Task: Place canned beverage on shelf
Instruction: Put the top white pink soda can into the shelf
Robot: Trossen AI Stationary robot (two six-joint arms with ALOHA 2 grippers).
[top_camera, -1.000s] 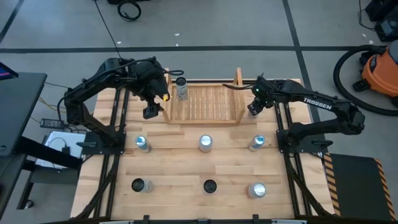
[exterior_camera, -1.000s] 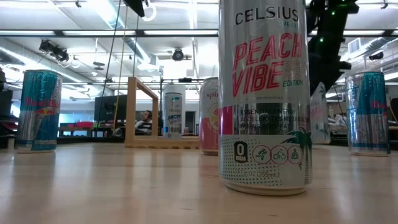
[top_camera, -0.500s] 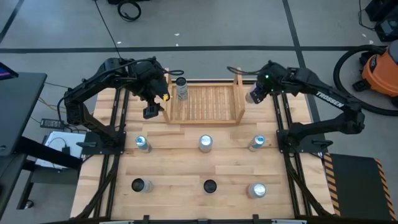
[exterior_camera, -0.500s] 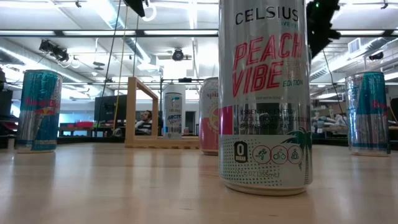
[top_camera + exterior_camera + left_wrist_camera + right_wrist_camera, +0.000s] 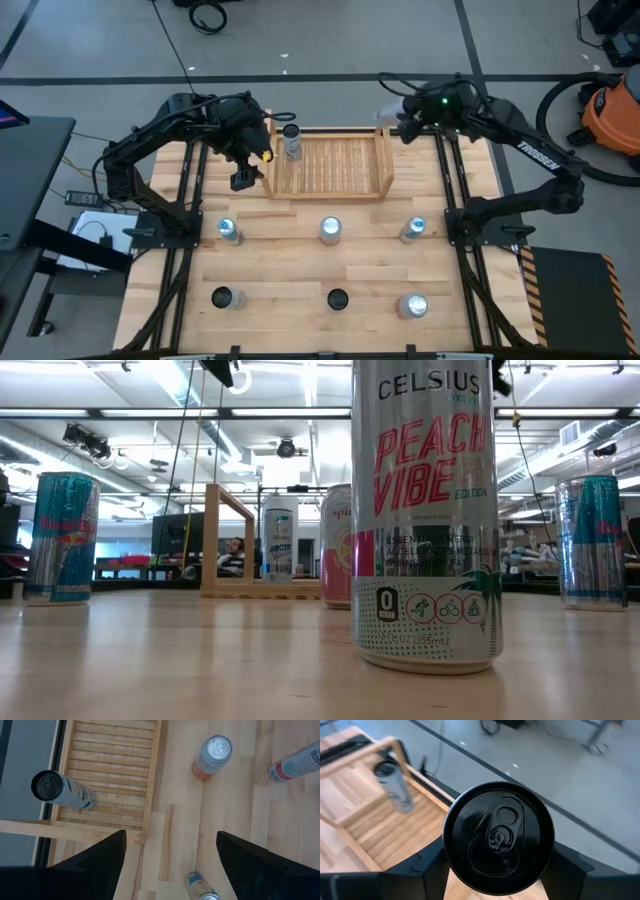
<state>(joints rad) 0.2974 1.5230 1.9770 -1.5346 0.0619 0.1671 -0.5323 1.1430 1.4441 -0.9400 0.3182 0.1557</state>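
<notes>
- Right gripper (image 5: 392,118) is raised over the far right corner of the shelf (image 5: 330,167), fingers closed on a black-topped can (image 5: 498,837); in the right wrist view the can's lid fills the gap between the two dark fingers (image 5: 432,865).
- The held can sits above and just beyond the shelf's right upright board (image 5: 384,125), not on the slats.
- Left gripper (image 5: 243,178) hangs just outside the shelf's left board, fingers spread wide with nothing between them; left wrist view shows the table and a can on it below, between the fingers (image 5: 100,855).
- One white can (image 5: 291,141) stands upright on the slatted base at the far left corner of the shelf; also seen in the left wrist view (image 5: 62,790) and the low view (image 5: 279,539).
- Six more cans stand on the table (image 5: 280,295) nearer the front, in two rows of three, well apart from the shelf.
- Low view: a silver "Peach Vibe" can (image 5: 425,510) stands closest to the camera; blue cans at either side (image 5: 62,538) (image 5: 592,540).
</notes>
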